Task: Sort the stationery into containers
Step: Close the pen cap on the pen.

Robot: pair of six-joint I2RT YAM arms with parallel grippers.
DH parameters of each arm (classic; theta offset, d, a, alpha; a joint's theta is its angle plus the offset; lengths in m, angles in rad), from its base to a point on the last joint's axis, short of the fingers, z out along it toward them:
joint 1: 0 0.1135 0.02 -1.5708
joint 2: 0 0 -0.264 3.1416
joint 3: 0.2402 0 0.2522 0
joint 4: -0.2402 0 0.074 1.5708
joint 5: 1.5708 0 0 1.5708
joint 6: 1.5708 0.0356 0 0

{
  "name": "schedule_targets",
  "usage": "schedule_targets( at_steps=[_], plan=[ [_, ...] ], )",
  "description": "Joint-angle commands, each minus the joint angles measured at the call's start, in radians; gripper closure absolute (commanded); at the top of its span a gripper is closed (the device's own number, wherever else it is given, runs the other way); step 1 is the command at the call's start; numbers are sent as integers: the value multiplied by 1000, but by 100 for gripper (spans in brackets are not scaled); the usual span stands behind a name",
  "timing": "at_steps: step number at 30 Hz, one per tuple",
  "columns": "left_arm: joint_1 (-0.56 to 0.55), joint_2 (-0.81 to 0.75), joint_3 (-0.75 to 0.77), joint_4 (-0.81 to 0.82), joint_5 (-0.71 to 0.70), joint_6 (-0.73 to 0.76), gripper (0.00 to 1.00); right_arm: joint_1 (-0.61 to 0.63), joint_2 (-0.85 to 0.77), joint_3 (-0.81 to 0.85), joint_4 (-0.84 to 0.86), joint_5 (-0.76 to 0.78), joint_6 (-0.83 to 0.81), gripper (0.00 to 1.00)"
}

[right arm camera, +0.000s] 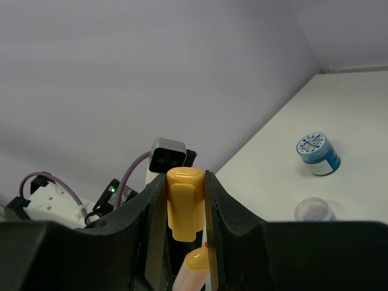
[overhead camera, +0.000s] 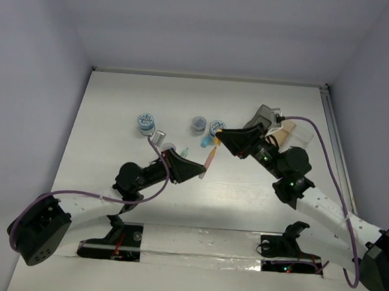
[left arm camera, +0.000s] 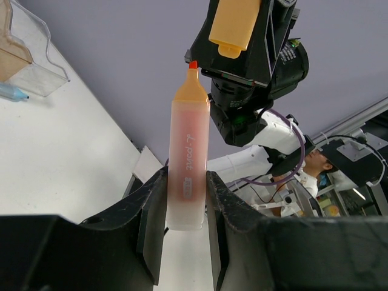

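A white counter (overhead camera: 117, 106) with faint lengthwise seams is shut in at the back and on both sides by plain, pale lavender-grey walls (overhead camera: 210, 25) that meet it in clean edges. A thin metal rail (overhead camera: 333, 129) runs along its right edge. The light is soft and even, casting only faint shadows, and the left wrist view glimpses a cluttered room (left arm camera: 345, 163) of dark equipment beyond the counter.

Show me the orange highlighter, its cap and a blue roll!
orange highlighter (left arm camera: 189, 163): left wrist view, middle of its barrel.
cap (right arm camera: 185, 209): right wrist view, on its flat clip.
blue roll (right arm camera: 311, 144): right wrist view, on its patterned top.
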Motion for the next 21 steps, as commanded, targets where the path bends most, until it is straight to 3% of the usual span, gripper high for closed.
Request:
schedule_targets(
  at_steps=[1, 21],
  plan=[
    [4, -25, 18, 507, 9, 22, 100, 11, 6, -11, 87, -23, 19, 87],
    [13, -43, 18, 520, 11, 17, 100, 11, 24, -65, 154, -34, 50, 86]
  ],
)
